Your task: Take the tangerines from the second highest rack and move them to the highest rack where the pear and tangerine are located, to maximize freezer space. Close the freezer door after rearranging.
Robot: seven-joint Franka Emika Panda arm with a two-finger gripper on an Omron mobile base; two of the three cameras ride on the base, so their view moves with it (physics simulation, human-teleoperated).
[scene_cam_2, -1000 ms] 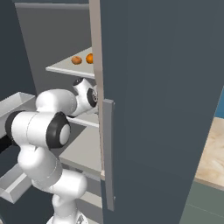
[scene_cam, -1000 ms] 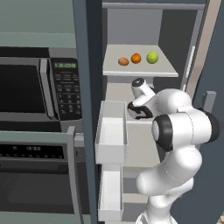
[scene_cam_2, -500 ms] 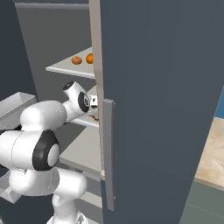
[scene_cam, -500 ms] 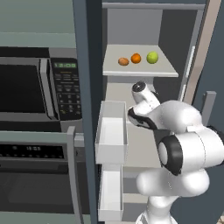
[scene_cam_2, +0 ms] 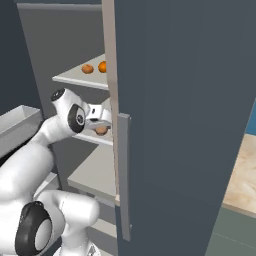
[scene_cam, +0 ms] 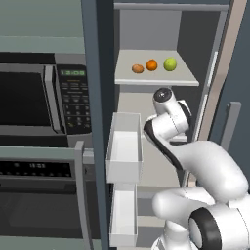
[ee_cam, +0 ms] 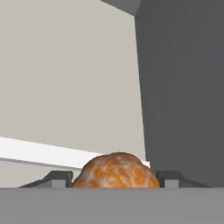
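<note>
Tool: reached into the freezer at the level of the second highest rack, its two dark fingertips flanking a tangerine that sits between them, apparently gripped, which puts the task at the pick-up of a lower-rack fruit. Next move, by judgement: lift the fruit clear of that rack, draw it out past the front edge, raise it and set it on the highest rack beside the two tangerines and pear there; freezer door not yet closed. Held tangerine: round, mottled orange-brown, faintly lobed on top.
</note>
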